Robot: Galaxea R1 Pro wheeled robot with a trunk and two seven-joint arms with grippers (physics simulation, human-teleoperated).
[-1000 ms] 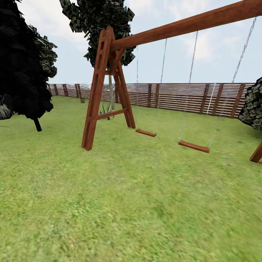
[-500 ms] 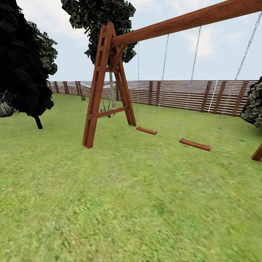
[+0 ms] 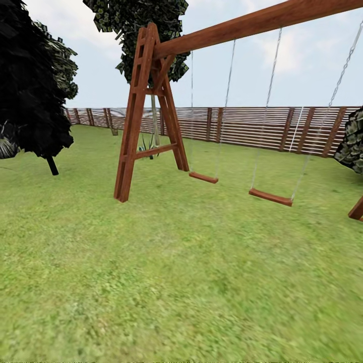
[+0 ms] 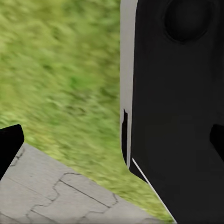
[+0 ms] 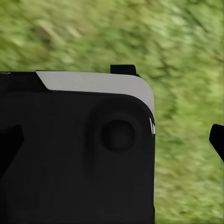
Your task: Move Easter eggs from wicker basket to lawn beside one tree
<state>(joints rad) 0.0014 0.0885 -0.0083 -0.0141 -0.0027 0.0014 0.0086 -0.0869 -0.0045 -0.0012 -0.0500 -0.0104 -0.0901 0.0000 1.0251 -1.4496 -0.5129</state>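
The lawn (image 3: pixel 181 282) spreads wide around a wooden swing set (image 3: pixel 146 111), whose two seats hang over the grass. A slatted fence (image 3: pixel 252 128) runs behind the swing set; a dark-leaved tree (image 3: pixel 30 85) stands to its left. Beneath the left wrist, grey paving (image 4: pixel 56 196) borders the grass. Whether either tool is released or clenched cannot be told.

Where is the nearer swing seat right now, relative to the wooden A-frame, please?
In the head view the nearer swing seat hangs over the lawn right of centre, to the right of the A-frame and of the farther seat.
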